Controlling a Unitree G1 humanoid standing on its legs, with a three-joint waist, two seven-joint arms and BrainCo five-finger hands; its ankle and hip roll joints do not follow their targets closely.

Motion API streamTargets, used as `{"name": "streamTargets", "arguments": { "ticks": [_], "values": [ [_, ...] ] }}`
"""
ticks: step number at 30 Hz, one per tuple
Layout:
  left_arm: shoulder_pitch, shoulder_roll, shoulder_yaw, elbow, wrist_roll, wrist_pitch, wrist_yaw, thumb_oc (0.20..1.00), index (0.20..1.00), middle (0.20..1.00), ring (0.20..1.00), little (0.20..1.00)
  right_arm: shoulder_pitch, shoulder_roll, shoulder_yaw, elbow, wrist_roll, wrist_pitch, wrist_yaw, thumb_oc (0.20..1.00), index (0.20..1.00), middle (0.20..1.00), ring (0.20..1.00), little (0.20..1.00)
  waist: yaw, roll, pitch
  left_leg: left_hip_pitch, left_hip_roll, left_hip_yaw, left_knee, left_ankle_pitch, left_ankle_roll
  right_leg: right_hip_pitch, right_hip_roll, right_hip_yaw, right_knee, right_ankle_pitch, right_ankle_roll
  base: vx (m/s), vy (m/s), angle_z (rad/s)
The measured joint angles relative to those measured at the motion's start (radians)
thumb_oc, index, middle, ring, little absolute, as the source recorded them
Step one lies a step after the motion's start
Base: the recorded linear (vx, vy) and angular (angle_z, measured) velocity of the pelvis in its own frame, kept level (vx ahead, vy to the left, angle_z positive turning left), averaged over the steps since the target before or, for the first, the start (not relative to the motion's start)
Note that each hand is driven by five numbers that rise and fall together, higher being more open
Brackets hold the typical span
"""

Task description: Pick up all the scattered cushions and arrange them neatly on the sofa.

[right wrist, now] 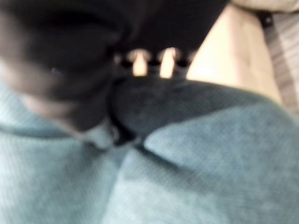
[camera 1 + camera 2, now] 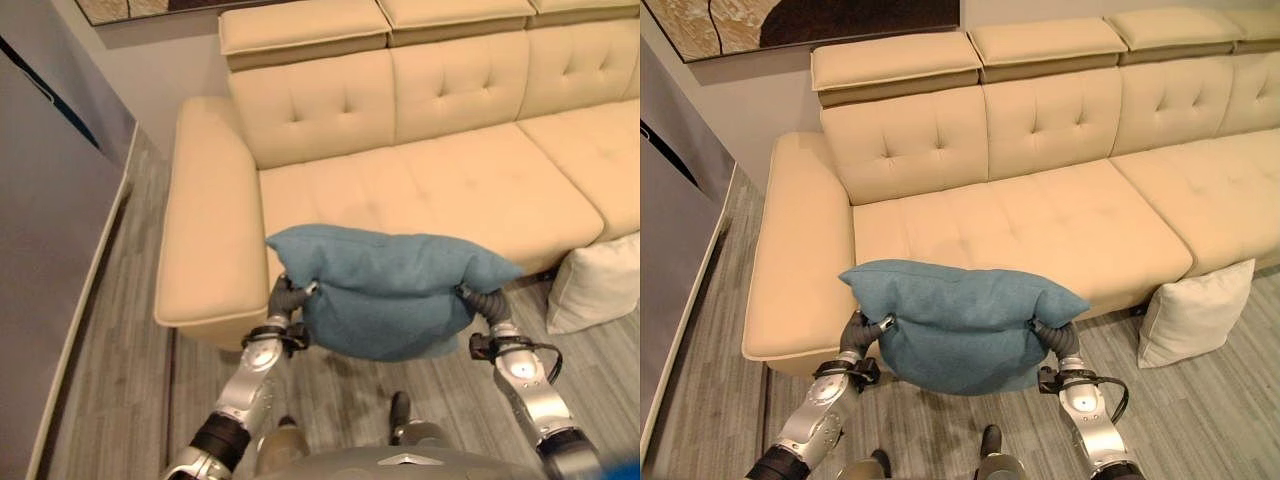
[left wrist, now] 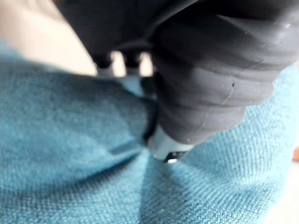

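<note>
White cushion against sofa

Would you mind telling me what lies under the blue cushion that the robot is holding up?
Under the blue cushion, gripped by the left hand and right hand, grey wood floor shows. The sofa front and the floor directly behind the cushion are covered.

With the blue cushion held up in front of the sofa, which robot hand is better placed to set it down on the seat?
Neither alone: the left robot hand and right robot hand each pinch one end of the blue cushion, so both should likely carry it onto the sofa together.
</note>
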Motion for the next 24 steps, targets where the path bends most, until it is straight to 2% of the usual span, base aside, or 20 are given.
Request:
{"name": "streamTargets", "arguments": {
  "ticks": [1,2,3,4,5,6,7,9,11,12,13,15,16,17,20,21,22,23,24],
  "values": [
    [-0.001,-0.001,-0.004,0.0,0.0,0.001,0.0,0.2,0.2,0.2,0.2,0.2,0.0,0.004,-0.004,0.0,-0.003,0.003,-0.003,0.2,0.2,0.2,0.2,0.2,0.0,-0.002,0.002,-0.005,-0.03,0.011,-0.041,0.002,0.007,0.0,0.0,0.002,-0.002,0.0,0.0,0.2,0.08,-0.19],
    [0.0,-0.002,-0.004,0.0,0.0,0.001,0.001,0.2,0.2,0.2,0.2,0.2,0.0,0.007,-0.005,0.0,-0.004,0.004,-0.009,0.2,0.2,0.2,0.2,0.2,0.004,0.0,0.005,-0.007,-0.058,-0.007,-0.075,0.009,0.017,-0.005,0.007,0.011,0.005,0.0,0.001,0.1,0.049,-0.44],
    [0.002,-0.003,-0.001,0.0,0.001,0.001,0.001,0.2,0.2,0.2,0.2,0.2,-0.002,0.005,-0.004,0.0,-0.004,0.004,-0.009,0.2,0.2,0.2,0.2,0.2,0.02,0.017,0.01,0.002,-0.062,-0.028,-0.097,0.01,0.023,-0.01,0.028,0.031,0.019,-0.004,0.006,0.16,0.083,-0.66],
    [0.01,0.0,0.002,0.0,0.007,0.001,0.002,0.2,0.2,0.2,0.2,0.2,-0.002,0.008,-0.003,0.002,-0.005,0.005,-0.007,0.2,0.2,0.2,0.2,0.2,0.03,0.024,0.01,0.008,-0.051,-0.033,-0.1,0.029,0.082,-0.011,0.049,0.051,0.025,-0.003,0.01,0.17,0.094,-0.78],
    [0.018,0.007,0.007,0.0,0.013,0.002,0.005,0.2,0.2,0.2,0.2,0.2,0.002,0.019,0.007,0.003,-0.006,0.007,-0.007,0.2,0.2,0.2,0.2,0.2,0.039,0.012,0.01,0.016,-0.05,-0.013,-0.102,0.03,0.128,-0.011,0.052,0.061,0.029,-0.002,0.021,0.22,0.148,-0.58],
    [0.018,0.031,0.009,0.0,0.02,0.003,0.008,0.2,0.2,0.2,0.2,0.2,0.005,0.03,0.025,0.001,-0.01,0.009,-0.007,0.2,0.2,0.2,0.2,0.2,0.038,-0.01,0.017,0.036,-0.06,0.003,-0.121,0.024,0.132,-0.008,0.037,0.064,0.031,-0.005,0.025,0.17,0.168,-0.37],
    [0.019,0.044,0.009,0.0,0.02,0.008,0.009,0.2,0.2,0.2,0.2,0.2,0.005,0.038,0.026,0.001,-0.019,0.012,-0.007,0.2,0.2,0.2,0.2,0.2,0.035,-0.015,0.018,0.057,-0.069,0.012,-0.147,0.029,0.133,-0.008,0.03,0.071,0.037,-0.009,0.032,0.14,0.184,-0.34],
    [0.02,0.052,0.015,0.0,0.025,0.016,0.015,0.2,0.2,0.2,0.2,0.2,-0.005,0.067,0.026,0.001,-0.025,0.012,-0.014,0.2,0.2,0.2,0.2,0.2,0.039,0.0,0.029,0.111,-0.083,0.054,-0.187,0.036,0.149,-0.026,0.018,0.087,0.105,-0.013,0.045,0.13,0.145,-0.53],
    [0.024,0.048,0.03,-0.002,0.026,0.017,0.022,0.2,0.2,0.2,0.2,0.2,-0.016,0.065,0.036,0.001,-0.026,0.015,-0.011,0.2,0.2,0.2,0.2,0.2,0.056,0.02,0.04,0.145,-0.082,0.098,-0.2,0.027,0.165,-0.058,0.009,0.073,0.177,-0.019,0.054,0.1,0.092,-0.67],
    [0.024,0.052,0.041,-0.002,0.026,0.016,0.022,0.2,0.2,0.2,0.2,0.2,-0.02,0.064,0.045,0.001,-0.039,0.019,-0.006,0.2,0.2,0.2,0.2,0.2,0.055,0.03,0.045,0.161,-0.085,0.114,-0.197,0.013,0.176,-0.094,-0.004,0.072,0.269,-0.043,0.093,0.11,0.086,-0.42],
    [0.023,0.055,0.049,-0.002,0.027,0.016,0.022,0.2,0.2,0.2,0.2,0.2,-0.021,0.064,0.059,0.001,-0.044,0.019,-0.007,0.2,0.2,0.2,0.2,0.2,0.05,0.035,0.051,0.177,-0.086,0.121,-0.195,0.008,0.186,-0.132,-0.018,0.067,0.363,-0.062,0.118,0.17,0.059,-0.24],
    [0.022,0.056,0.055,-0.004,0.028,0.016,0.023,0.2,0.2,0.2,0.2,0.2,-0.021,0.065,0.062,-0.002,-0.045,0.02,-0.007,0.2,0.2,0.2,0.2,0.2,0.052,0.026,0.049,0.183,-0.094,0.128,-0.195,-0.003,0.186,-0.164,-0.044,0.036,0.427,-0.09,0.118,0.23,0.006,-0.05],
    [0.025,0.058,0.059,-0.004,0.03,0.016,0.022,0.2,0.2,0.2,0.2,0.2,-0.025,0.064,0.062,-0.003,-0.045,0.02,-0.006,0.2,0.2,0.2,0.2,0.2,0.055,0.026,0.05,0.185,-0.094,0.132,-0.201,-0.012,0.176,-0.172,-0.052,0.008,0.414,-0.097,0.116,0.23,-0.077,-0.22],
    [0.028,0.056,0.062,-0.004,0.03,0.016,0.023,0.2,0.2,0.2,0.2,0.2,-0.035,0.063,0.063,-0.003,-0.046,0.022,-0.003,0.2,0.2,0.2,0.2,0.2,0.069,0.025,0.051,0.184,-0.095,0.142,-0.201,-0.02,0.172,-0.18,-0.059,-0.018,0.367,-0.093,0.115,0.26,-0.092,-0.35],
    [0.031,0.053,0.072,-0.002,0.03,0.019,0.022,0.2,0.2,0.2,0.2,0.2,-0.042,0.061,0.064,-0.006,-0.057,0.026,0.006,0.2,0.2,0.2,0.2,0.2,0.064,0.028,0.052,0.186,-0.092,0.139,-0.2,-0.027,0.174,-0.201,-0.05,-0.016,0.233,-0.064,0.126,0.2,-0.087,-0.04],
    [0.031,0.05,0.072,-0.002,0.031,0.019,0.022,0.2,0.2,0.2,0.2,0.2,-0.033,0.058,0.064,-0.005,-0.064,0.028,0.006,0.2,0.2,0.2,0.2,0.2,0.043,0.019,0.05,0.199,-0.093,0.116,-0.2,-0.033,0.161,-0.186,-0.042,-0.005,0.136,0.005,0.116,0.33,-0.169,0.52],
    [0.035,0.048,0.072,-0.002,0.031,0.021,0.022,0.2,0.2,0.2,0.2,0.2,-0.03,0.052,0.064,-0.004,-0.064,0.032,0.007,0.2,0.2,0.2,0.2,0.2,0.031,0.019,0.05,0.215,-0.089,0.104,-0.2,-0.038,0.148,-0.158,-0.03,0.004,0.118,0.061,0.095,0.3,-0.177,0.59],
    [0.051,0.028,0.072,-0.004,0.032,0.021,0.022,0.2,0.2,0.2,0.2,0.2,-0.029,0.04,0.064,-0.002,-0.064,0.038,0.007,0.2,0.2,0.2,0.2,0.2,0.026,0.039,0.047,0.232,-0.067,0.087,-0.197,-0.041,0.136,-0.114,-0.004,-0.003,0.084,0.074,0.056,0.18,-0.161,0.26],
    [0.061,0.015,0.072,-0.006,0.033,0.02,0.021,0.2,0.2,0.2,0.2,0.2,-0.03,0.03,0.064,-0.002,-0.064,0.039,0.007,0.2,0.2,0.2,0.2,0.2,0.032,0.048,0.043,0.241,-0.047,0.081,-0.185,-0.043,0.13,-0.08,0.02,-0.007,0.045,0.075,0.049,0.14,-0.189,0.11]
  ]
}}
